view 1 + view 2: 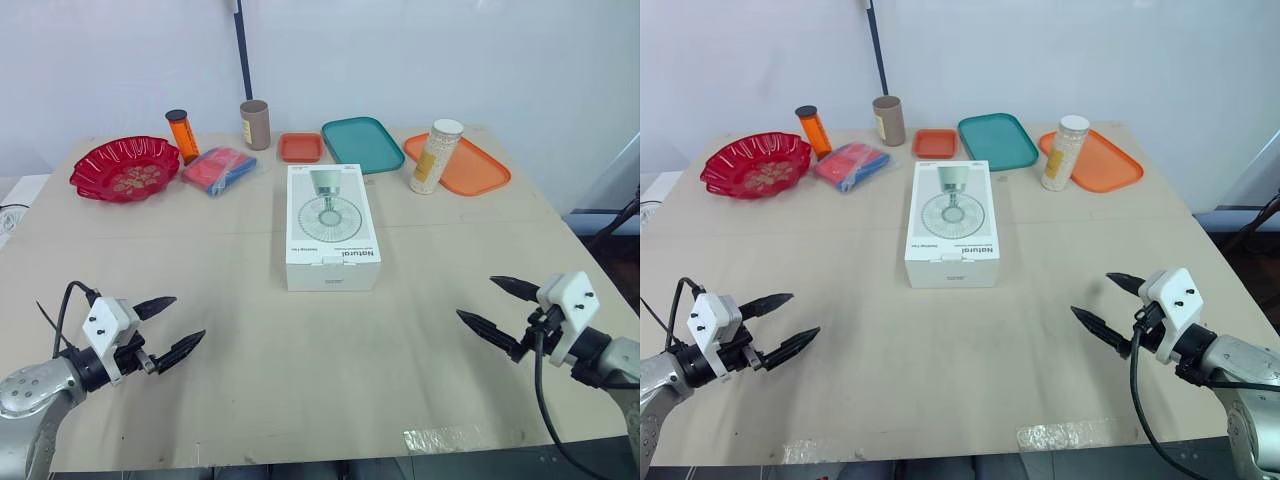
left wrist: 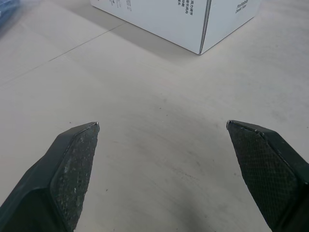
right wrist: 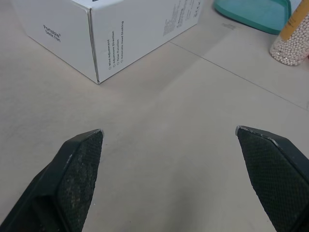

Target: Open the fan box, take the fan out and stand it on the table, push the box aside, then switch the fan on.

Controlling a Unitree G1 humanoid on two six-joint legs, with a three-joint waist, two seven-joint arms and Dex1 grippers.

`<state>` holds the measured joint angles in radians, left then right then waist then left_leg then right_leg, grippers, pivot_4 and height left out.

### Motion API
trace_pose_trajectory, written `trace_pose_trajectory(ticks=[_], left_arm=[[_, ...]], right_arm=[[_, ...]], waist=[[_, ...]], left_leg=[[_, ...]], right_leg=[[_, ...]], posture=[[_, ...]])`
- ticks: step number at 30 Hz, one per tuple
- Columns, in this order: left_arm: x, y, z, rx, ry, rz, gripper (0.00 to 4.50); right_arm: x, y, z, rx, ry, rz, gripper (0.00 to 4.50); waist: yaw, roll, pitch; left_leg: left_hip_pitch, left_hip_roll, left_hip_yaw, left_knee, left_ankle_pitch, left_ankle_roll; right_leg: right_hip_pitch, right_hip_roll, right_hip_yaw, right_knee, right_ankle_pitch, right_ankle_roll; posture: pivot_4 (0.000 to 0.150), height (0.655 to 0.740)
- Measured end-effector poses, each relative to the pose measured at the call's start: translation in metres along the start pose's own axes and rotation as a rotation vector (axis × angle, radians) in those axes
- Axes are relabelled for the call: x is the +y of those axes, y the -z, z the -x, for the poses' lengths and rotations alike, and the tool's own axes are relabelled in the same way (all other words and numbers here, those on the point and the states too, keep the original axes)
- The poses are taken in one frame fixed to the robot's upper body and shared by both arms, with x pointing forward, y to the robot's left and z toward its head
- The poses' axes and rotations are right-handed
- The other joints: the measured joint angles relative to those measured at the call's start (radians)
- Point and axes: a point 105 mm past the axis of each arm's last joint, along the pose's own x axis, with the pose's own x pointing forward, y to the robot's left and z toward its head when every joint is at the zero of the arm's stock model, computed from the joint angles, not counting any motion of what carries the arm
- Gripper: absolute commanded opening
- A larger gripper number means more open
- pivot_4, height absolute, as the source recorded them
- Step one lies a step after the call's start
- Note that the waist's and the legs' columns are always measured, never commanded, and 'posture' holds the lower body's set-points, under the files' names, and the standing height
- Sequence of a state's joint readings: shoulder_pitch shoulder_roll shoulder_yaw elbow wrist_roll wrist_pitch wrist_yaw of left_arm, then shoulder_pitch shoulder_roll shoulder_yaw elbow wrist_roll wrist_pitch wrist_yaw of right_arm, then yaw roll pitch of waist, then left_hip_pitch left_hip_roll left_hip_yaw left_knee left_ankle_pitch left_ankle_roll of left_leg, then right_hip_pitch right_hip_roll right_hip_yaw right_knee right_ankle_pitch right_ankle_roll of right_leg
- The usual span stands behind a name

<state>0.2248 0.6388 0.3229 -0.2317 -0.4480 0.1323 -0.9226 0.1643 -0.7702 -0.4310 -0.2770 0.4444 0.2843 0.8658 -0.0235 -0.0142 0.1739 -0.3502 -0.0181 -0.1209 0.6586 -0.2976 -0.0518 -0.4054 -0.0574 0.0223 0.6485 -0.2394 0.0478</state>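
Both sets of fingers are idling. The left gripper (image 1: 188, 318) is hovering low over the near-left tabletop (image 1: 300, 380), its fingers (image 2: 72, 164) spread wide and grasping nothing. The right gripper (image 1: 476, 298) is mirroring it at the near right, with its fingers (image 3: 77, 169) released and empty. Both are pointing inward at the fan box (image 1: 331, 227) and sitting well apart from it.

The fan box is lying flat at the tabletop centre, printed face up. It's looking closed: no flap lifted, no fan out.

I'm reading progress as zero. Opening, lifting the fan out, standing it up, pushing the box aside and switching on are all waiting.

Clutter is sitting along the far edge behind the box:
- red bowl (image 1: 125, 168)
- orange bottle (image 1: 183, 135)
- blue-and-red packet (image 1: 218, 169)
- brown cup (image 1: 255, 124)
- small orange tray (image 1: 300, 147)
- teal tray (image 1: 362, 143)
- bead canister (image 1: 435, 156), standing at the corner of the big orange tray (image 1: 470, 165); can't tell if it's on it

Bare surface is showing either side of the box, so there's room for the push.
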Motion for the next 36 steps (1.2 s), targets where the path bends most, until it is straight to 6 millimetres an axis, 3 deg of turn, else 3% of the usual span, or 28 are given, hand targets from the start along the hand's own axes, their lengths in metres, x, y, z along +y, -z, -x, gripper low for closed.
trace_pose_trajectory(ticks=[19,32,36], left_arm=[[-0.008,0.013,0.005,0.049,0.029,0.025,4.49],[-0.008,0.013,0.005,0.05,0.025,0.021,4.49],[-0.002,0.004,-0.001,0.026,0.013,0.008,4.49]], right_arm=[[-0.004,0.003,0.0,0.009,0.008,0.006,4.5],[-0.004,0.0,-0.004,-0.006,-0.005,0.015,4.5],[-0.005,-0.002,-0.005,-0.012,0.003,0.011,4.5]], waist=[[0.0,0.0,0.0],[0.0,0.0,0.0],[0.0,0.0,0.0]], left_leg=[[0.0,0.0,0.001,0.0,0.0,0.0],[0.0,0.0,0.001,0.0,0.0,0.0],[0.0,0.0,0.001,0.0,0.0,0.0]], right_leg=[[0.0,0.0,0.001,0.0,0.0,0.0],[0.0,0.0,0.001,0.0,0.0,0.0],[0.0,0.0,0.001,0.0,0.0,0.0]], posture=[[0.15,0.74],[0.15,0.74],[0.15,0.74]])
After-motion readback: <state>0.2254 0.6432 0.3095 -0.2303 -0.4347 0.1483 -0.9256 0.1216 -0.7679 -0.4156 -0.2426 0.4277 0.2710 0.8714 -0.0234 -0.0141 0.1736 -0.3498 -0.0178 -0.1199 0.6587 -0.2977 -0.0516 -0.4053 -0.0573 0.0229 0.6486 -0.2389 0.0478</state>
